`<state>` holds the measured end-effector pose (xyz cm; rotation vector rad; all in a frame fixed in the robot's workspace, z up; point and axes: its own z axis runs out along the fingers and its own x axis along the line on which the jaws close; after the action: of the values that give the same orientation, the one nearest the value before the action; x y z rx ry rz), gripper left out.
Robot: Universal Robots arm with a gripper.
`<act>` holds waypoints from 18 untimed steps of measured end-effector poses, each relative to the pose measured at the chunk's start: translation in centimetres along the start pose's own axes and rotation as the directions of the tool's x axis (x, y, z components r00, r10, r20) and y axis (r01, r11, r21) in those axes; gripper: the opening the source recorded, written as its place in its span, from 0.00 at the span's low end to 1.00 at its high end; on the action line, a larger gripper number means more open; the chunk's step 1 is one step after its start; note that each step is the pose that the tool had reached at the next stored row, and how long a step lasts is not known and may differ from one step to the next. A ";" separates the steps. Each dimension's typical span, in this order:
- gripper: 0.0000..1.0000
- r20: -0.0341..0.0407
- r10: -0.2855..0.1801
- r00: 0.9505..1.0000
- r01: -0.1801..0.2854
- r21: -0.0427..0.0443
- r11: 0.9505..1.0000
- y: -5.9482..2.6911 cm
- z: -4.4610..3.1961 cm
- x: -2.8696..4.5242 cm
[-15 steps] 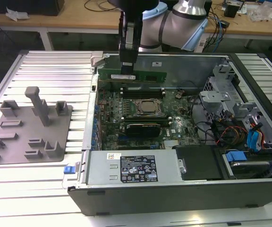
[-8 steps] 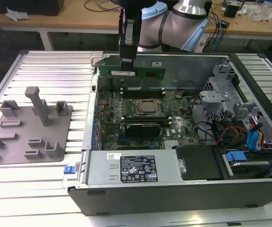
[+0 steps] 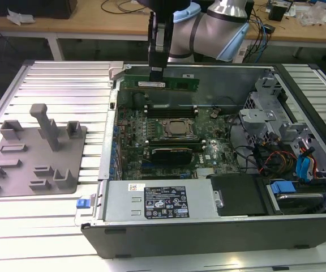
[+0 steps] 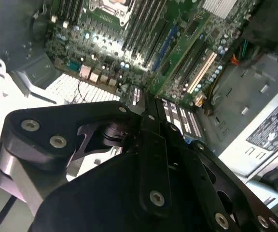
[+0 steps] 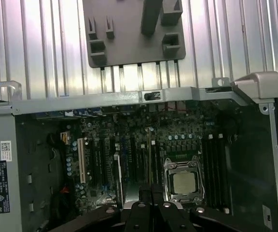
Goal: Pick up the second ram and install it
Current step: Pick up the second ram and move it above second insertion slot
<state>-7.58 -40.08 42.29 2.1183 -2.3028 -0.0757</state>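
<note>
One arm: a single robot arm (image 3: 219,22) reaches down from the far side over the open computer case (image 3: 208,235).
Gripper (image 3: 157,72): its fingers are drawn in narrow and pinch the upper edge of the second ram, left of the stick's middle in the exterior view. In the first wrist view the two dark fingertips (image 5: 145,193) stand close together above the board.
Second ram (image 3: 174,84): a thin green stick with a white label, held level in the gripper with its long side running left to right in the exterior view. It hangs over the far part of the case, above the motherboard and clear of it.
Motherboard (image 3: 134,144): dark green, flat on the case floor.
CPU socket (image 3: 177,129): near the middle of the board, on the near side of the held stick.
Memory slots (image 3: 163,110): black rows between the socket and the held stick.
Power supply (image 3: 157,201): grey box with labels along the near wall of the case.
Holder tray (image 3: 16,170): grey, with posts, on the slatted table (image 3: 55,85) at the exterior view's left, well apart from the gripper.
</note>
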 end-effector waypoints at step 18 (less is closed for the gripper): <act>0.09 0.000 0.000 1.000 0.000 -0.002 1.000 -2.26 5.67 -0.55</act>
<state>-5.51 -39.56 36.54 2.1175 -2.3020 -0.0773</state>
